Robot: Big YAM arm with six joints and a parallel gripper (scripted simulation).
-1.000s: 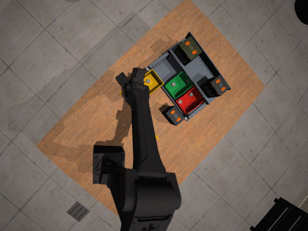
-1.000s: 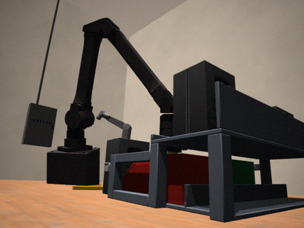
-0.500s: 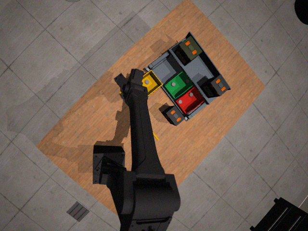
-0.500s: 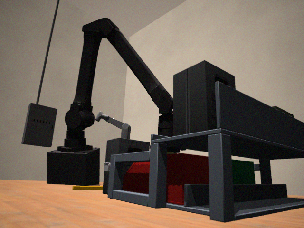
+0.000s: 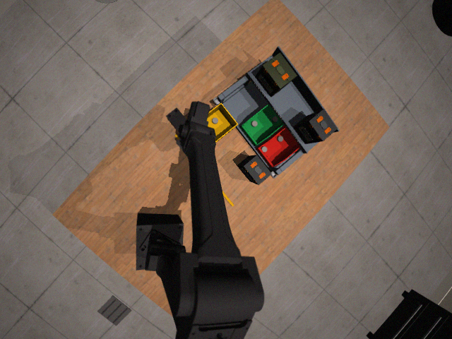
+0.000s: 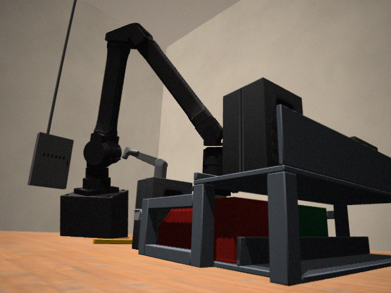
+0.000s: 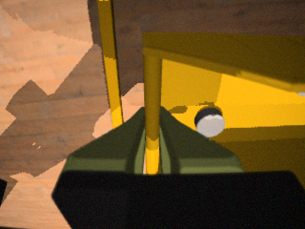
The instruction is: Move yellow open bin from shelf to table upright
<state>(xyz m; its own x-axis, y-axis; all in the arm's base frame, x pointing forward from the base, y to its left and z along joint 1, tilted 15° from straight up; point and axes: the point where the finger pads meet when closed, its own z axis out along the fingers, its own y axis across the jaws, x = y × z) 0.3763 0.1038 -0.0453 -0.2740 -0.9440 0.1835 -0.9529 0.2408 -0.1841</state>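
The yellow open bin (image 5: 220, 122) hangs just off the near-left edge of the grey shelf (image 5: 272, 113), above the table. A grey round part (image 5: 215, 119) lies inside it. In the wrist view my gripper (image 7: 152, 114) is shut on the bin's thin yellow wall (image 7: 152, 102), and the grey part (image 7: 210, 123) rests against the bin's inner floor (image 7: 238, 107). The arm hides the bin's left side in the overhead view. In the low side view the shelf posts hide the bin.
A green bin (image 5: 261, 124) and a red bin (image 5: 279, 147) sit on the shelf's lower level. Dark boxes with orange tabs stand at the shelf's corners (image 5: 279, 70) (image 5: 318, 126) and one on the table (image 5: 255, 169). A yellow strip (image 5: 228, 199) lies on the table.
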